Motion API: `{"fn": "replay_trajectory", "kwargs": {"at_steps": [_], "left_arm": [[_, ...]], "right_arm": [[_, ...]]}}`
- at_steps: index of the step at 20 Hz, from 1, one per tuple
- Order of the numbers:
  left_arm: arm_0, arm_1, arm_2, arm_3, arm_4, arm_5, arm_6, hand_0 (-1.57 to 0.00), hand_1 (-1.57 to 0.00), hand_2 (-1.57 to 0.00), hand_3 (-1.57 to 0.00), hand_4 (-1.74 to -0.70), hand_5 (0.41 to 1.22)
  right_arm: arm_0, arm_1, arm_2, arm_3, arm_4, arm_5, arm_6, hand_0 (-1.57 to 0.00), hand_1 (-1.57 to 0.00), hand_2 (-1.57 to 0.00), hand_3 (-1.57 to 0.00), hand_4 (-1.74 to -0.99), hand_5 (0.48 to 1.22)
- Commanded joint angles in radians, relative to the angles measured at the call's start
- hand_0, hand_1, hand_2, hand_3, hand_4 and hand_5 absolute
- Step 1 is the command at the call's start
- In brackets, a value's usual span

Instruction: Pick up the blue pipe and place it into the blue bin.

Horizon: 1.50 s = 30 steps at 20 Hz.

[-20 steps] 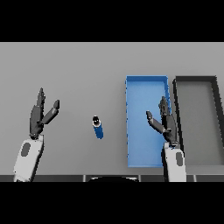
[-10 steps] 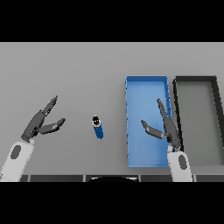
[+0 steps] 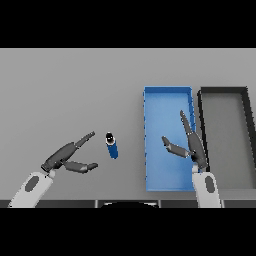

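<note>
Grey table (image 3: 75, 90) was seen bearing the blue pipe (image 3: 112, 145), lying just beside the left hand (image 3: 67, 157), whose fingers were spread and untouching. Over the blue bin (image 3: 167, 100) the right hand (image 3: 192, 146) was held, fingers splayed. Beside it, a dark bin (image 3: 225, 95) was placed.
</note>
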Motion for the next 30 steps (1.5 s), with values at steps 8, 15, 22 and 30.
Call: {"fn": "replay_trajectory", "kwargs": {"at_steps": [8,15,22,30], "left_arm": [[-0.067,-0.161,-0.084,0.091,-0.083,0.027,-0.039,0.0,0.0,0.0,0.0,-1.15,0.486],[-0.127,-0.302,-0.088,0.258,-0.094,0.054,-0.064,0.0,0.0,0.0,0.0,-1.14,0.497],[-0.168,-0.395,-0.081,0.335,-0.069,0.053,-0.115,0.0,-0.04,-0.17,-0.11,-1.18,0.601],[-0.152,-0.457,-0.089,0.336,-0.032,0.068,-0.119,-1.1,-1.19,-1.25,-1.2,-1.59,1.078]], "right_arm": [[0.02,0.018,0.001,0.0,-0.007,-0.003,0.005,0.0,0.0,0.0,0.0,-1.209,0.556],[0.04,0.017,0.002,-0.007,-0.014,0.006,-0.023,0.0,0.0,0.0,0.0,-1.202,0.549],[0.031,0.007,-0.004,-0.004,-0.005,0.001,-0.008,0.0,0.0,0.0,0.0,-1.186,0.554],[0.029,0.001,-0.007,0.009,0.001,-0.001,-0.021,0.0,0.0,0.0,0.0,-1.179,0.561]]}}
